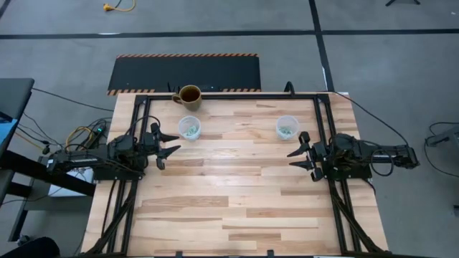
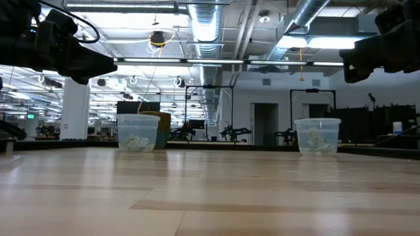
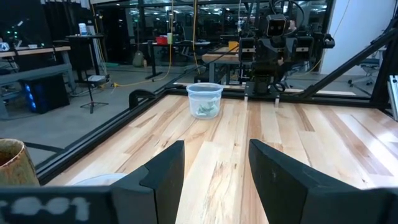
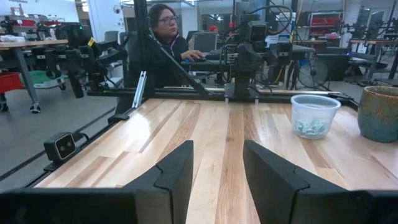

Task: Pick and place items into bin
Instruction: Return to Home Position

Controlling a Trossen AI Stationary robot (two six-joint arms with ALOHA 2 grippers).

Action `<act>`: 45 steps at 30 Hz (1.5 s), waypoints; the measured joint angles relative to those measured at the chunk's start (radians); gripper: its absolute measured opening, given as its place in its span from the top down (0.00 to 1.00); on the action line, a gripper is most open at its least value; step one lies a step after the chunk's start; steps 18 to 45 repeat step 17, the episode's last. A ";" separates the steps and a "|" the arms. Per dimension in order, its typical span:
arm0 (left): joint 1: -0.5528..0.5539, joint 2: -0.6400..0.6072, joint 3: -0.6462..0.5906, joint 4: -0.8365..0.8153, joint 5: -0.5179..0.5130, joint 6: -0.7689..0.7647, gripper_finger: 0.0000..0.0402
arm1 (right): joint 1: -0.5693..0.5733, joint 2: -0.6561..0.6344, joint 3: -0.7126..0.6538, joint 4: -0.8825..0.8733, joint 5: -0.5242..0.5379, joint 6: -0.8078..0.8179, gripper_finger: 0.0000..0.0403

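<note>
The items are small light-green and white wrapped pieces lying inside two clear plastic cups. One cup (image 1: 189, 127) stands at the far left of the table, the other cup (image 1: 287, 127) at the far right; both also show in the low view (image 2: 138, 133) (image 2: 317, 136). My left gripper (image 1: 176, 142) hovers open above the table, just near of the left cup. My right gripper (image 1: 290, 158) hovers open, near of the right cup. Each wrist view shows the opposite cup (image 3: 204, 101) (image 4: 314, 115) past open fingers. I see no loose pieces on the table.
A brown mug (image 1: 190, 95) stands at the far edge behind the left cup, seen too in the right wrist view (image 4: 379, 112). A black frame (image 1: 229, 95) borders the wooden table. A person (image 4: 165, 37) sits beyond the table's left side.
</note>
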 joint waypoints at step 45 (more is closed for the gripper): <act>0.000 0.000 0.000 0.000 0.000 0.002 0.58 | 0.000 0.000 0.000 0.000 0.000 0.000 0.67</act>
